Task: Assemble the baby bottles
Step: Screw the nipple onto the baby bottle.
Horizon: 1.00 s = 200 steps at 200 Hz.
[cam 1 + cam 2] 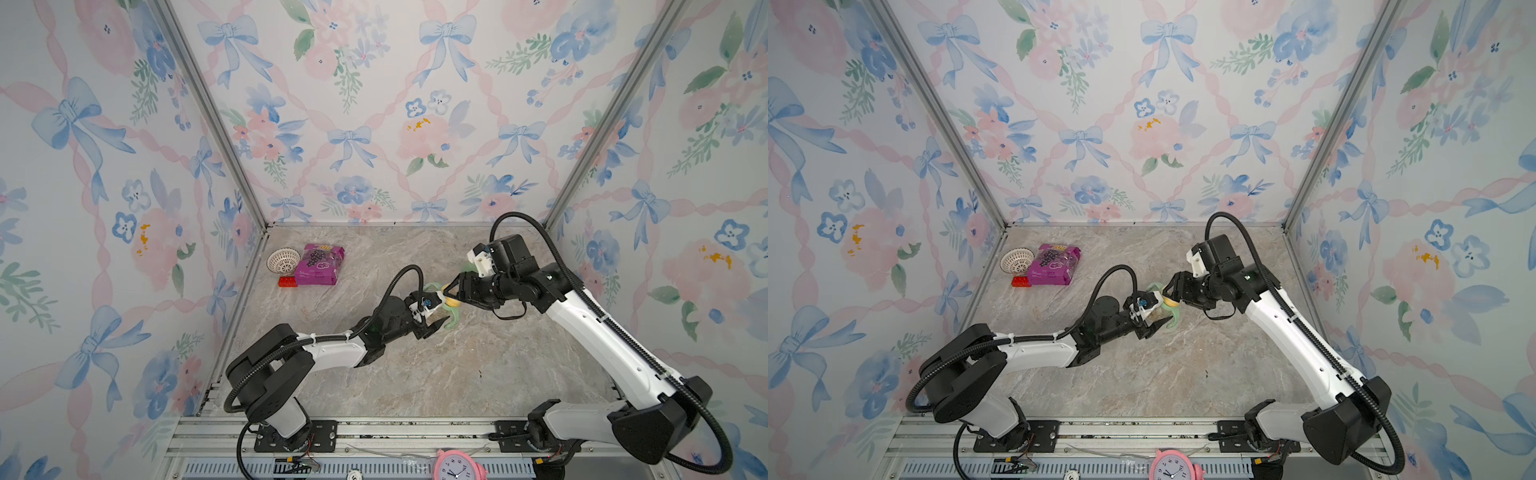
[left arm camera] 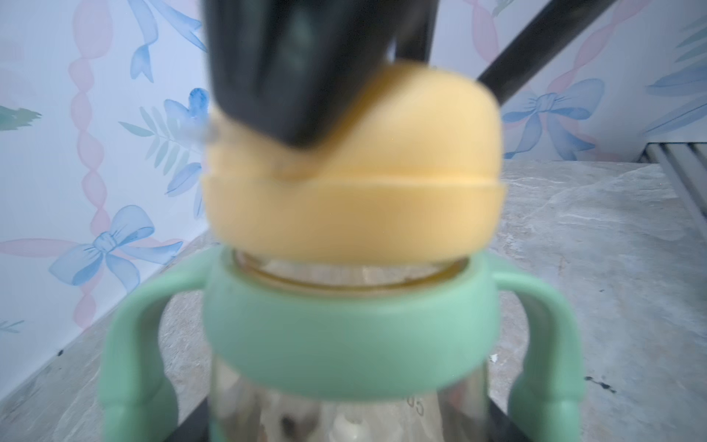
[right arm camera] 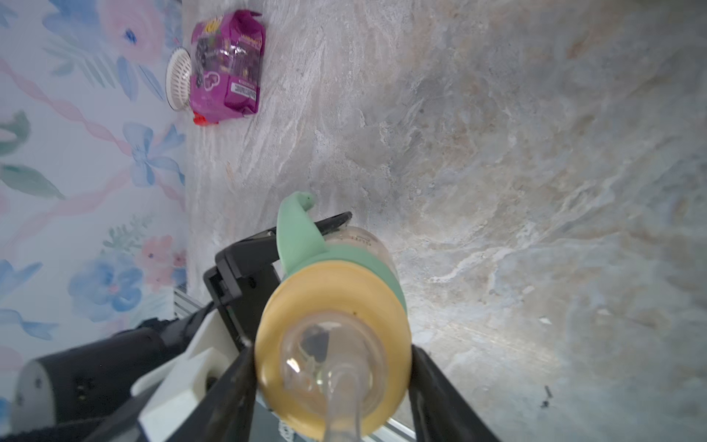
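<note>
Yellow collar with its clear nipple sits on the mouth of the amber-tinted jar body, right beside the pale green two-handled ring. The right gripper has its jaws pressed on the collar's two sides. The left gripper clamps the jar body over the middle of the marble table.

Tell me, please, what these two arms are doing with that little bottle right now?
The left gripper holds the clear jar body, which wears the green handled ring around its neck. The jaws of the right gripper clasp the yellow collar with its clear nipple at the jar's mouth. A narrow gap shows under the collar, so it looks not yet fully screwed down. The purple packet and white basket lie untouched in the far corner.
</note>
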Motion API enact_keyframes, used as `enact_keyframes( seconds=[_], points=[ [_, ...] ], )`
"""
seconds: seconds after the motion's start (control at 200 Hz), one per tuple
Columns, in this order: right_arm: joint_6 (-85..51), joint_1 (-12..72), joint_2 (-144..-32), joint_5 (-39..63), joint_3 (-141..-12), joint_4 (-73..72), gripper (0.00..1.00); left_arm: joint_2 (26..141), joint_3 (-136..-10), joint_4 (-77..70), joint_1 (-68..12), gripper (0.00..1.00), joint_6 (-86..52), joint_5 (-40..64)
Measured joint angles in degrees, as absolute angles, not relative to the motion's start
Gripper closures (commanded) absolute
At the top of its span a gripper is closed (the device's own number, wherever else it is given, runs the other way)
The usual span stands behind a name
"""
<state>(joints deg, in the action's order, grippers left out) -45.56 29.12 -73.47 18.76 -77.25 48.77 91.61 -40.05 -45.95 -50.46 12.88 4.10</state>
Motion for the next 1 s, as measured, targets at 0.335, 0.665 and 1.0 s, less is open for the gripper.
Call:
enact_keyframes(
  seconds=[0.335,0.665,1.0],
  points=[
    [-60.1,22.2,-61.2,21.6,-77.7,43.8,0.00,91.5,-39.1,-50.8,-48.1,1.00,12.4,5.3],
    [-7.2,17.4,-71.8,30.7,-95.1,61.7,0.02,87.9,-39.9,-45.8,-43.0,1.00,2.6,34.4],
    [18.3,25.2,-77.8,35.0,-93.6,69.7,0.03,87.9,-40.0,-42.5,-43.1,1.00,-0.1,44.0]
  ],
)
